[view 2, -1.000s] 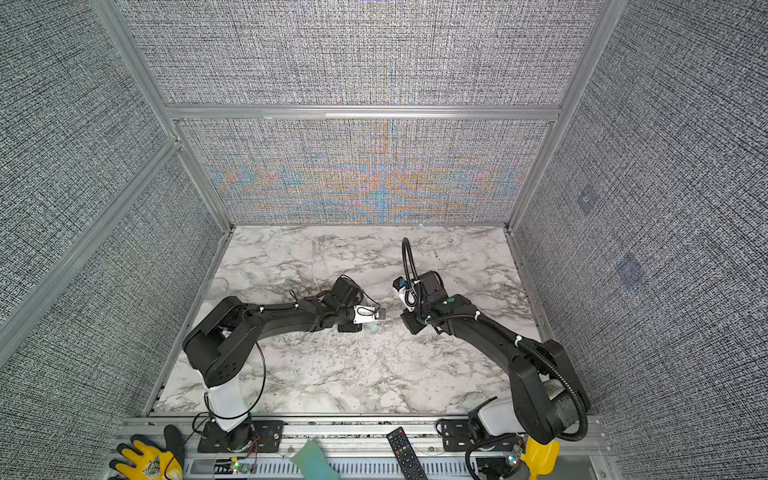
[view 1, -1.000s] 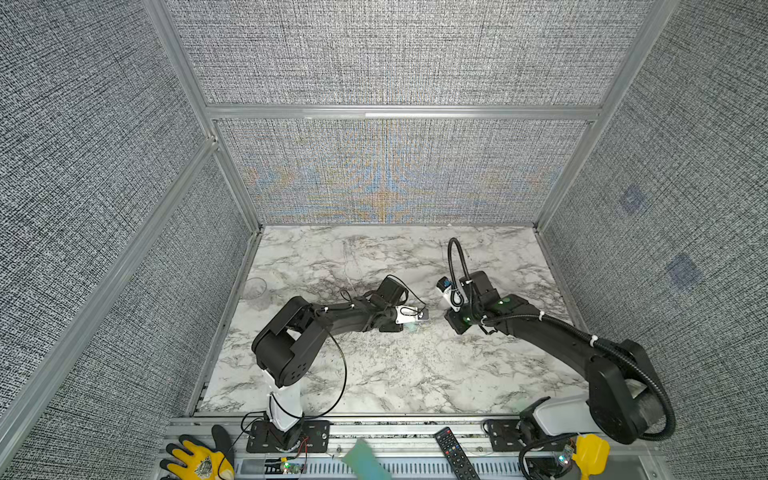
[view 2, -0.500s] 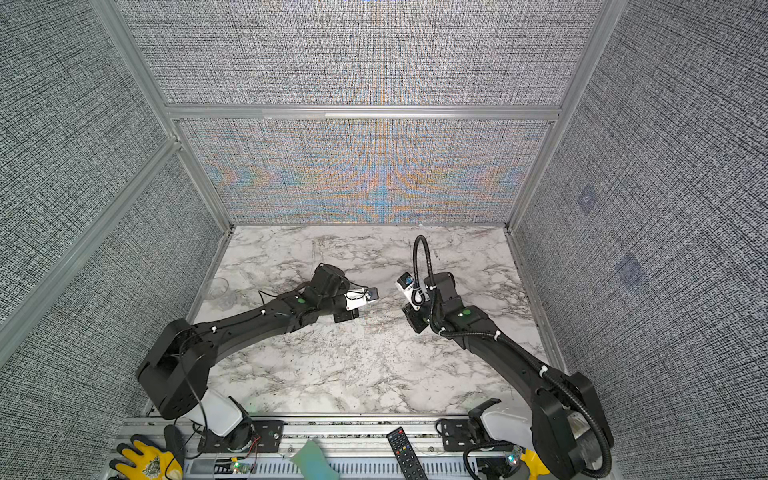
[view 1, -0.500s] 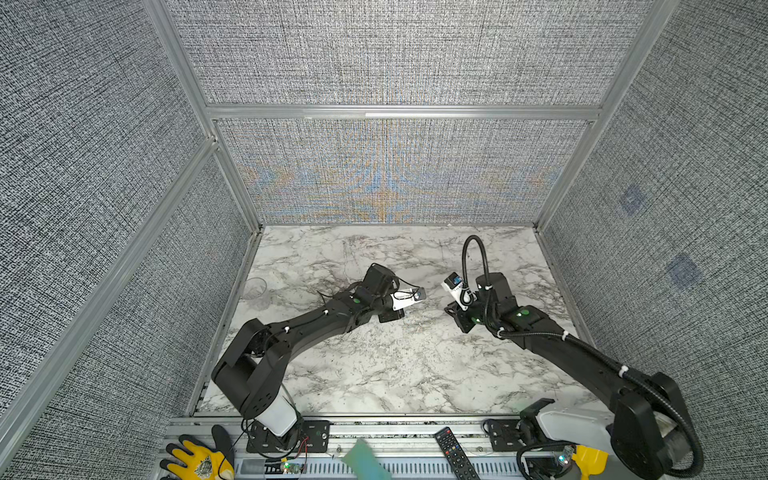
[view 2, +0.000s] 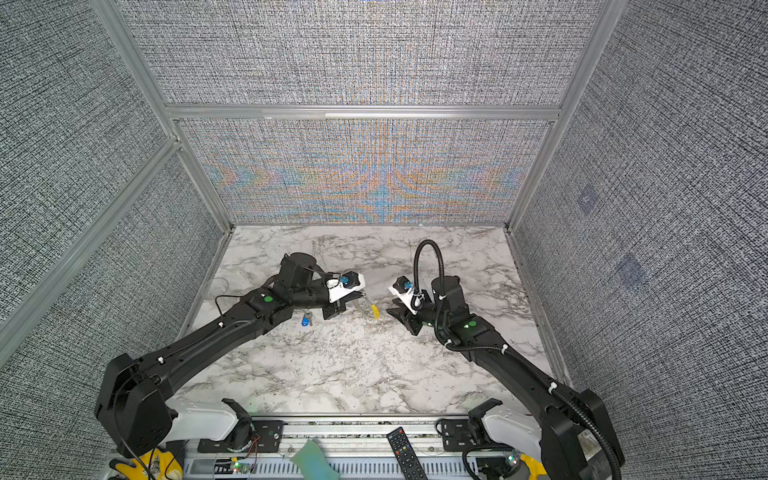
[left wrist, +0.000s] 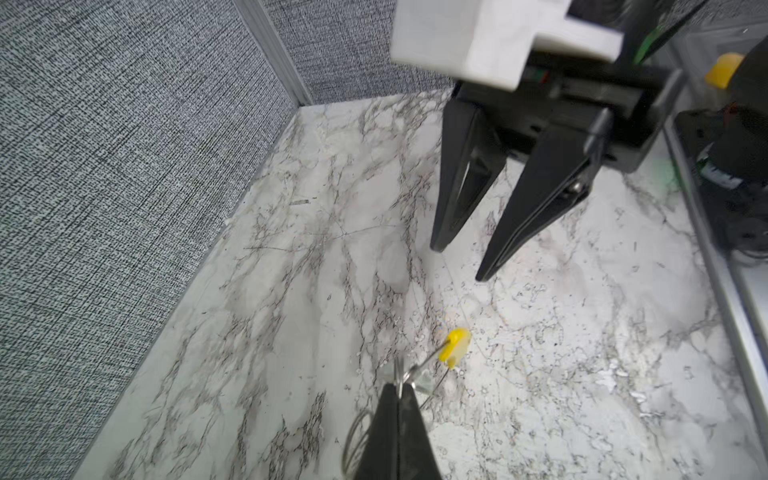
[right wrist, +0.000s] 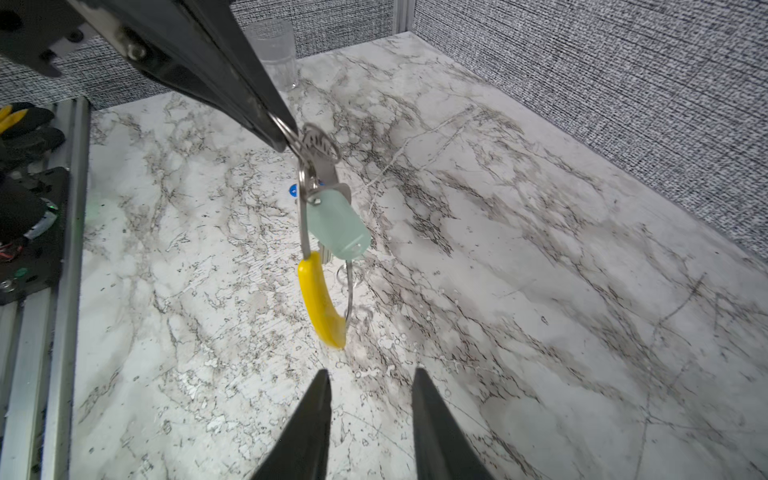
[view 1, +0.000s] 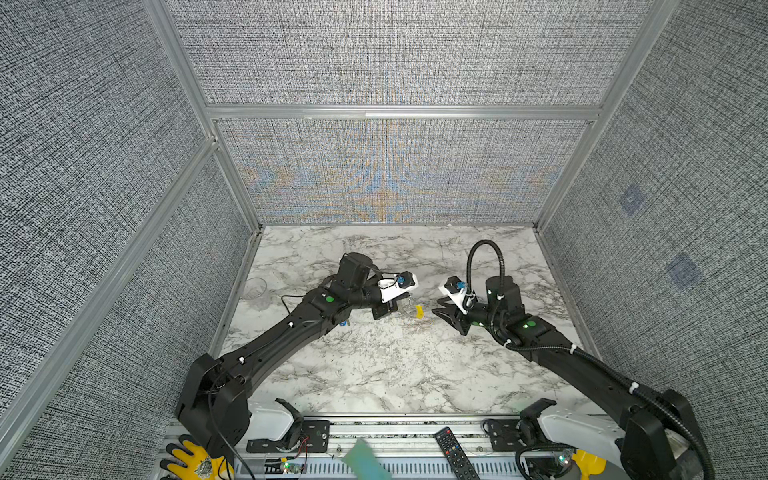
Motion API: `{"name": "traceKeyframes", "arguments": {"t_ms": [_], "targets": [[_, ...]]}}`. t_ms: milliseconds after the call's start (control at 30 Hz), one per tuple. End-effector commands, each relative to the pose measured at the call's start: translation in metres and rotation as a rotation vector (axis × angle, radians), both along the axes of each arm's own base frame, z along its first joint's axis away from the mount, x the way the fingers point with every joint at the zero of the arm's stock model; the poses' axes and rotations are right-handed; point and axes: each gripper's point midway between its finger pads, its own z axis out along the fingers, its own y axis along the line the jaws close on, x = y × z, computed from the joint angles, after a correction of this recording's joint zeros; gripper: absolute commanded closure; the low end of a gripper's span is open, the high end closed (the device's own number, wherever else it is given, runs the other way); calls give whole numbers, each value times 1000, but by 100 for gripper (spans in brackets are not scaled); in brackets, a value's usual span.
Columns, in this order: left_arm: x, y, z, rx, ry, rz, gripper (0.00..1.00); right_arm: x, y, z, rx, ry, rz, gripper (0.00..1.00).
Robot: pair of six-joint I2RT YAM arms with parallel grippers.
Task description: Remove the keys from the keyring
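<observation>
Spanning the booth floor, the table (view 1: 374, 374) has both arms stretched low over it, meeting nose to nose near its middle. The left arm (view 1: 291, 332) reaches out nearly flat. The right arm (view 1: 561, 357) comes in bent, its wrist turned toward the other.

The left gripper (left wrist: 398, 388) is clamped tight on the small metal ring at the top of the keyring (right wrist: 322, 303), which dangles clear of the table. The right gripper (right wrist: 370, 374) stands partly open and empty, just short of the ring's yellow part.

The mint key (right wrist: 336, 226) hangs on the keyring. The blue key (view 2: 305, 321) lies loose on the table under the left arm. One key seems to be off, then, and the second is in hand. Next, I judge, the right jaws must close on the mint head and work it round to the ring's gap while the left holds firm.
</observation>
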Motion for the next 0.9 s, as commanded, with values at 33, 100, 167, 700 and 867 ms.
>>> {"name": "traceKeyframes", "arguments": {"t_ms": [33, 100, 167, 700, 867], "targets": [[-17, -6, 15, -103, 56, -56, 100, 0, 11, 14, 51, -41, 36, 60], [-20, -6, 17, -128, 57, -62, 100, -1, 15, 16, 58, -49, 49, 60], [-24, -5, 19, -162, 45, -68, 100, -7, 24, 20, 65, -61, 92, 60], [-48, -6, 35, -312, 38, -162, 100, -48, 55, 33, 163, -93, 240, 54], [-51, -7, 36, -319, 33, -187, 100, -52, 57, 30, 184, -89, 244, 55]]}}
